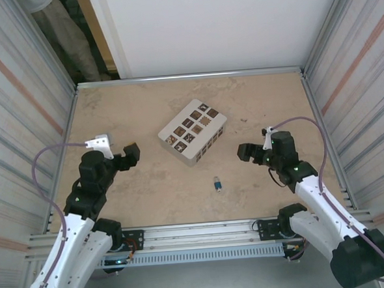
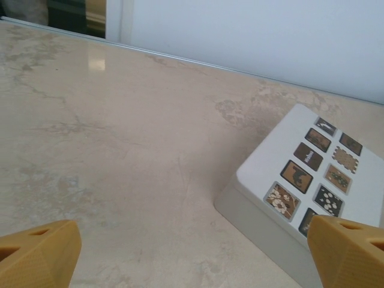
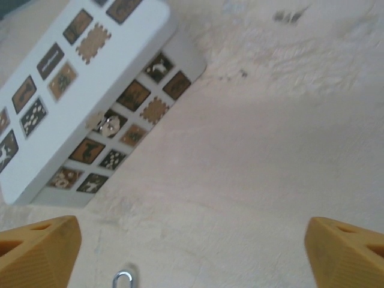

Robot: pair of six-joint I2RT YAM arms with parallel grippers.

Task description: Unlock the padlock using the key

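Both the left fingers [image 2: 36,255] and right fingers [image 3: 345,249] gape empty, flanking the padlock [image 1: 217,184] near a picture-tiled box [image 1: 192,132].

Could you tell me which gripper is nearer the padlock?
Right. The right gripper sits just beyond the padlock, to its right; the left gripper is farther off, left.

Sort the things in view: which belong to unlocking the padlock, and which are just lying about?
For the job: padlock, lying loose; left gripper and right gripper, both open and empty. Whether the key sits in the padlock is too small to tell.
Lying about: white box with patterned tiles.
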